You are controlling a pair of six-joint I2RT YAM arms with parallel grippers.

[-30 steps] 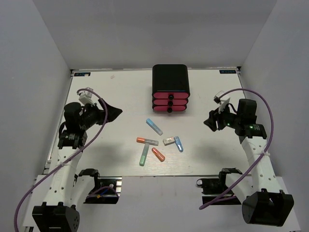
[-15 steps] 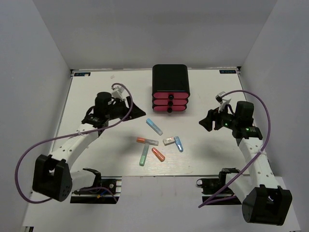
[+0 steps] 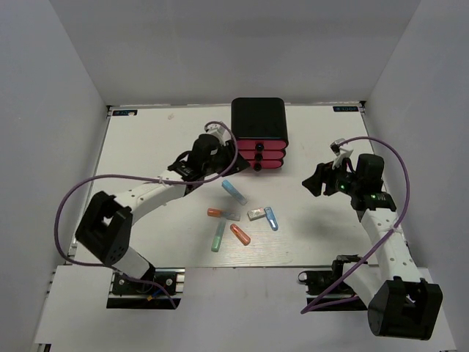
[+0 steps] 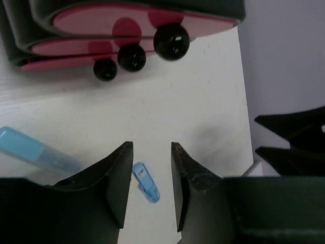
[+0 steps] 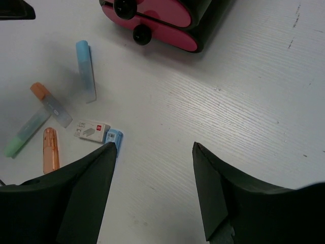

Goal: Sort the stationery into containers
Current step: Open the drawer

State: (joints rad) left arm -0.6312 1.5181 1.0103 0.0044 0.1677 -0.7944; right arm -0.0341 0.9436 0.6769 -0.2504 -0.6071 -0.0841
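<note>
The containers are three pink drawers (image 3: 258, 156) with black knobs in a black cabinet (image 3: 258, 119), all pushed in. My left gripper (image 3: 231, 163) hovers just left of the drawer fronts, open with a narrow gap and nothing in it; in the left wrist view (image 4: 151, 147) the knobs (image 4: 171, 40) lie ahead. The stationery lies on the table: a light blue stick (image 3: 234, 191), an orange-capped clear stick (image 3: 223, 214), a teal stick (image 3: 218, 236), an orange stick (image 3: 239, 234), a white eraser (image 3: 256, 214) and a blue stick (image 3: 271, 218). My right gripper (image 3: 314, 181) stands open and empty to their right.
The white table (image 3: 146, 147) is boxed in by grey walls on three sides. The right wrist view shows the drawers (image 5: 152, 12) at the top and the sticks (image 5: 85, 71) to the left of the right gripper (image 5: 155, 147). My left arm's purple cable (image 3: 110, 180) loops over the left side.
My left arm has swung from the table's left side across to the drawer fronts, and its jaws have narrowed. My right gripper has edged slightly left. The stationery has not moved.
</note>
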